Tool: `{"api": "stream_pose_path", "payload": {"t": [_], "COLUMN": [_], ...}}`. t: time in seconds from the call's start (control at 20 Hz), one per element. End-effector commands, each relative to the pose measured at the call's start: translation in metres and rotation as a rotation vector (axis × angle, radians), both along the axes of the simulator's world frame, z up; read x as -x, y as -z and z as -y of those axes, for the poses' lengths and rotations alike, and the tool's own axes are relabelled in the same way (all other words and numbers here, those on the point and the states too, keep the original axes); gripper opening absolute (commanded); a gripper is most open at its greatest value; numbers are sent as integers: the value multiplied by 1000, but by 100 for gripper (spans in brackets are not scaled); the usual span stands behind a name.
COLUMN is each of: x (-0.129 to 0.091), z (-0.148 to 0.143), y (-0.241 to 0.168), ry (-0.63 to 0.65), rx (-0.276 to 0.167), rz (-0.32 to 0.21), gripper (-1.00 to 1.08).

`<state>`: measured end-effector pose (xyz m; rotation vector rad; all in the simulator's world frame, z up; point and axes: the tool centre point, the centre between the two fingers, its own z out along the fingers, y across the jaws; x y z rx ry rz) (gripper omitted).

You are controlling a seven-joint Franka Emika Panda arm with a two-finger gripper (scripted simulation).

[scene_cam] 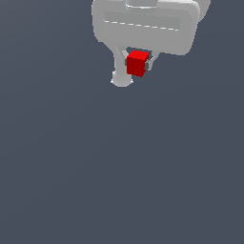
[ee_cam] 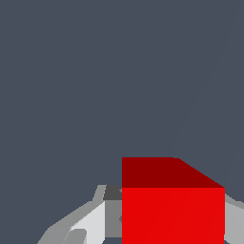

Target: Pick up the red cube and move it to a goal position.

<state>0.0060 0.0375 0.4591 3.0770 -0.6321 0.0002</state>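
The red cube (scene_cam: 137, 63) is a small bright red block held between the two fingers of my white gripper (scene_cam: 138, 63) near the top of the exterior view. The gripper is shut on it, one finger on each side. In the wrist view the red cube (ee_cam: 172, 205) fills the lower right, with a grey-white finger (ee_cam: 97, 221) against its side and another finger edge (ee_cam: 233, 219) on the opposite side. The cube seems to be held above the grey floor; the height cannot be told exactly.
The white hand body (scene_cam: 145, 26) sits above the cube in the exterior view. A plain dark grey surface (scene_cam: 119, 167) fills everything else in both views.
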Motion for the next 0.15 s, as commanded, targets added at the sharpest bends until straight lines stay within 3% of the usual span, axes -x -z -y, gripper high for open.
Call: {"api": "stream_pose_path", "payload": {"t": [0.0,0.1], "x": [0,0], "z": [0,0], "y": [-1,0], "ry": [0,0], "rx": [0,0], "rz": [0,0], "gripper": [-100,-100]}}
